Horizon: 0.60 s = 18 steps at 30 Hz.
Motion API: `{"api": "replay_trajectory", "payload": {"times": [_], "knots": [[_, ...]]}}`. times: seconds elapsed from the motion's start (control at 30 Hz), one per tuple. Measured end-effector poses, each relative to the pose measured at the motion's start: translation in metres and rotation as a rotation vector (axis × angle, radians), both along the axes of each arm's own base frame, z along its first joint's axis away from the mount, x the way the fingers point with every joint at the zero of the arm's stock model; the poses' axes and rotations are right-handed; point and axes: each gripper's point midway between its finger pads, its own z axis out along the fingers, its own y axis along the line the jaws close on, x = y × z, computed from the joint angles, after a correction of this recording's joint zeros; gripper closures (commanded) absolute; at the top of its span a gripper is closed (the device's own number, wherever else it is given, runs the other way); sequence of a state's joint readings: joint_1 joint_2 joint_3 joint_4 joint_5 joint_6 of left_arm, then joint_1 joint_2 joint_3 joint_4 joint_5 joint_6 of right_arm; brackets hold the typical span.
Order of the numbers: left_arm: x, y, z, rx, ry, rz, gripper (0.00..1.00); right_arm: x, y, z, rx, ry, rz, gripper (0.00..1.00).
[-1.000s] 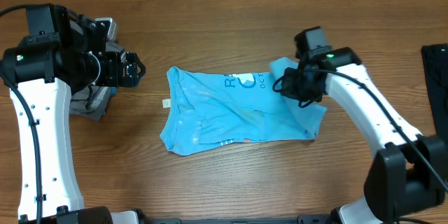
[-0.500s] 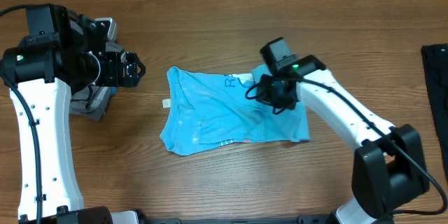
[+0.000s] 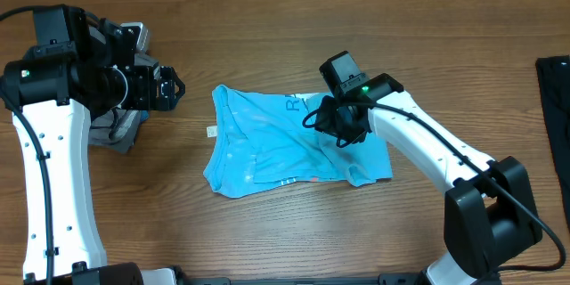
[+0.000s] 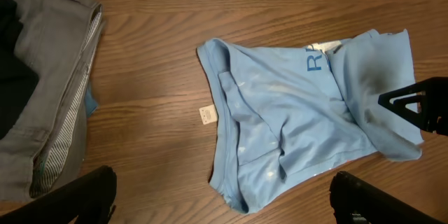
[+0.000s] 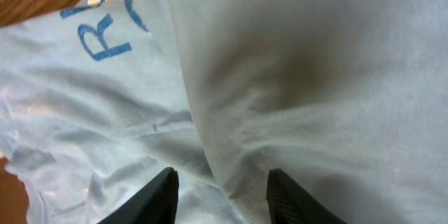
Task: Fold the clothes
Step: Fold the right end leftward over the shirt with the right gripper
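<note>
Right pincer is sitting low on the right half of the sky-blue T-shirt, jaws standing partly apart. Wrist view is showing 2 dark fingertips flanking a soft ridge of fabric, not pinching it as far as I can tell. Under the pincer, a flap of the shirt is lying doubled over toward the middle and covering most of the lettering; only an "R" is showing near the top edge. The shirt is lying roughly flat but wrinkled at the centre of the counter, with the small white tag sitting just off its left edge on bare wood. Left pincer is hovering well apart from the shirt on the left side, jaws standing wide with nothing between them. Just beside that arm, a grey garment pile is sitting at the left of the counter; the left wrist view is showing something black in it. 1 black garment is poking in at the right edge.
</note>
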<state>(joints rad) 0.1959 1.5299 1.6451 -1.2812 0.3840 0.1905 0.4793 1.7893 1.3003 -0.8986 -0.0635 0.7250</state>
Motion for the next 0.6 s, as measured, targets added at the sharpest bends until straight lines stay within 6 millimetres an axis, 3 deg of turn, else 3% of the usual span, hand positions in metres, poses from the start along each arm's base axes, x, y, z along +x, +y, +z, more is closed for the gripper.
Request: {"api": "replay_trajectory", "payload": {"times": [0.1, 0.27, 0.4, 0.47, 0.6], "knots": [[0.000, 0.000, 0.000, 0.000, 0.000, 0.000, 0.00, 0.002, -0.010, 0.006, -0.001, -0.009, 0.023, 0.44], [0.000, 0.000, 0.000, 0.000, 0.000, 0.000, 0.00, -0.011, -0.044, 0.020, -0.044, 0.024, 0.074, 0.39], [0.000, 0.000, 0.000, 0.000, 0.000, 0.000, 0.00, -0.023, -0.052, 0.012, -0.071, 0.063, 0.147, 0.39], [0.000, 0.000, 0.000, 0.000, 0.000, 0.000, 0.00, -0.033, -0.050, 0.002, -0.077, 0.090, 0.184, 0.43], [0.000, 0.000, 0.000, 0.000, 0.000, 0.000, 0.00, -0.051, -0.035, -0.017, -0.055, 0.136, 0.262, 0.70]]}}
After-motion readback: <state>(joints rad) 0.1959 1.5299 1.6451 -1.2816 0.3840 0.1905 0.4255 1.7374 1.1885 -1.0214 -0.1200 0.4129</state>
